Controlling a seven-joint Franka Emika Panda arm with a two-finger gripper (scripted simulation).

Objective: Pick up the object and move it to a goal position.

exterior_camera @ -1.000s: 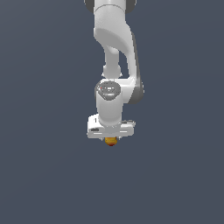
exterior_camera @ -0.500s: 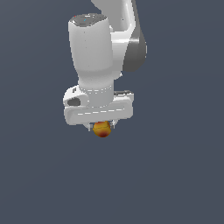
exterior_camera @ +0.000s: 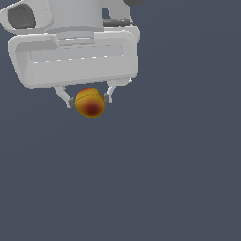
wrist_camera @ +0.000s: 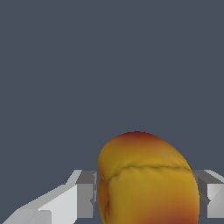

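The object [exterior_camera: 90, 103] is a small round ball, yellow-orange with a dark red blotch. It sits between the two fingers of my white gripper [exterior_camera: 89, 100], which is shut on it. The gripper's body fills the upper part of the exterior view, towards its left. In the wrist view the object [wrist_camera: 146, 179] looms large, with a grey pad touching it on each side. One finger [wrist_camera: 85, 192] shows beside it, the other at the frame's edge.
A plain dark grey-blue surface [exterior_camera: 164, 179] fills the rest of both views. No other objects or edges show.
The gripper with the ball has come much closer to the exterior camera and shifted towards that view's left and upward. It now looks far larger. The ball stays held.
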